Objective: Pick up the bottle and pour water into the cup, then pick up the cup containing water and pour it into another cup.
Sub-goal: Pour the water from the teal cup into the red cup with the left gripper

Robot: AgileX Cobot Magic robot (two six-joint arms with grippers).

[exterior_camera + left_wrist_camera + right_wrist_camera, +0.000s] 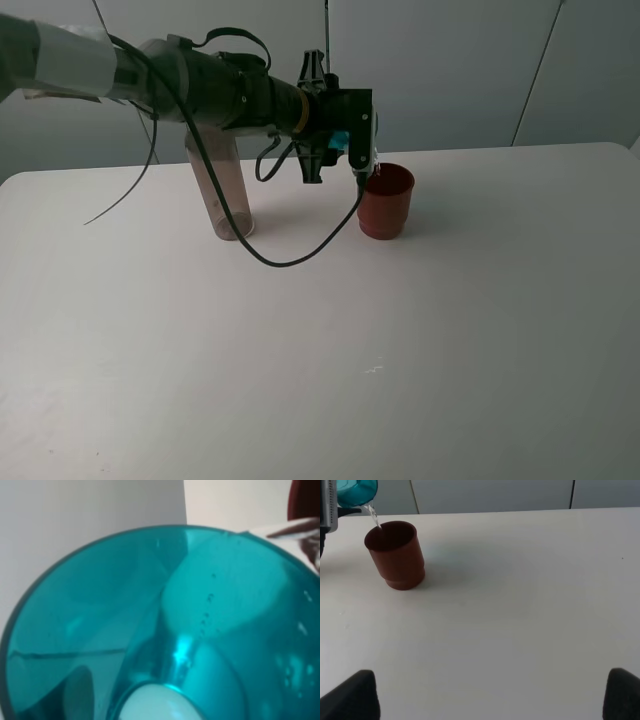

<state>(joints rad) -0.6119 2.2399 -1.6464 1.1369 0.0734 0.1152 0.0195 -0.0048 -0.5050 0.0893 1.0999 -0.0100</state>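
Observation:
My left gripper (352, 138) is shut on the translucent teal cup (341, 137) and holds it tipped over the rim of the red-brown cup (386, 200). In the right wrist view a thin stream of water (374, 516) runs from the teal cup (356, 491) into the red cup (395, 555). The teal cup (165, 630) fills the left wrist view, with droplets inside. The slim grey-brown bottle (222, 190) stands upright on the table behind the left arm, its top hidden. My right gripper (490, 695) is open and empty, low over the table, well away from the red cup.
The white table (400, 350) stretches wide in front and to the right of the cups. A black cable (300, 258) hangs from the left arm down to the tabletop between the bottle and the red cup. A pale wall stands behind the table.

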